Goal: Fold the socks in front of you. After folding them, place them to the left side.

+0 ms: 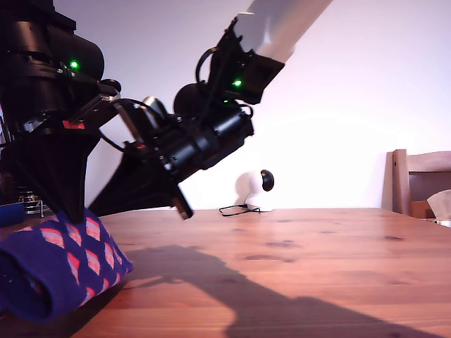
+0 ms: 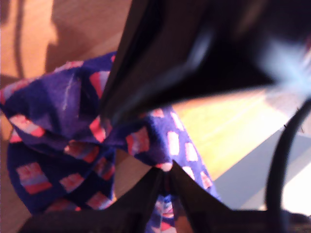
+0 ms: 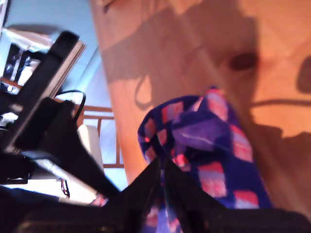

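in the exterior view, the soft dark navy-purple knitted socks with pink-red squares (image 1: 60, 264) lie as a bundle on the brown wooden table (image 1: 296, 260) at the exterior view's left, under a black arm. another black arm hangs above the table, its tip clear of the wood. in the first wrist view, my first gripper (image 2: 165, 177) pinches the socks (image 2: 73, 145) between closed jaws. in the second wrist view, my second gripper (image 3: 163, 170) also has its jaws pressed together on the socks (image 3: 209, 145)
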You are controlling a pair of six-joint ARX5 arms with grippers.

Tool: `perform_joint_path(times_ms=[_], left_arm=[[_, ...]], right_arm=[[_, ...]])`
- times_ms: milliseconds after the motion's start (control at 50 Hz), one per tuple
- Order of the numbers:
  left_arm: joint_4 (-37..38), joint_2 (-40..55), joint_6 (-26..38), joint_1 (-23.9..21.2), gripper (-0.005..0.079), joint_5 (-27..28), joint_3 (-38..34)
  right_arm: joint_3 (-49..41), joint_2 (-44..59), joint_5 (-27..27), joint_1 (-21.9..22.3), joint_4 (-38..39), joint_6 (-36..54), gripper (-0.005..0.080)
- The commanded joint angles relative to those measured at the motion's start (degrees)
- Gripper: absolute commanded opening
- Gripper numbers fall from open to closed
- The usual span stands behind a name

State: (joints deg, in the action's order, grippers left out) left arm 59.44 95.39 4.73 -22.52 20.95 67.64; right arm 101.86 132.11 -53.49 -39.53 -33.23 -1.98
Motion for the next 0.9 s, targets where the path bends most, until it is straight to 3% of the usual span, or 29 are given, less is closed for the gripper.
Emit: perform_joint_path(times_ms=[0, 360, 560, 760, 880], left_arm=[[-0.1, -0.2, 0.2, -0.4, -0.0024, 0.2, -0.8], [0.6, -0.2, 0.8, -0.4, -0.0024, 2.9, -0.8], [0.8, -0.2, 1.6, -0.3, -0.0022, 4.2, -0.8], [0.6, -0.3, 2.8, -0.1, 0.0163, 4.2, -0.7], [0.4, -0.3, 3.3, -0.1, 0.0187, 4.1, -0.2]], right_arm=[[-0.5, 3.2, -0.3, -0.4, 0.2, -0.4, -0.0011], [-0.5, 7.8, 0.4, -1.5, 2.9, -1.2, -0.0011], [-0.5, 9.7, 3.9, -2.5, 3.2, -0.5, -0.0011], [-0.5, 9.9, 7.2, -1.3, 1.7, 2.4, -0.0011], [-0.5, 9.9, 7.7, 0.7, 0.5, 3.3, -0.0011]])
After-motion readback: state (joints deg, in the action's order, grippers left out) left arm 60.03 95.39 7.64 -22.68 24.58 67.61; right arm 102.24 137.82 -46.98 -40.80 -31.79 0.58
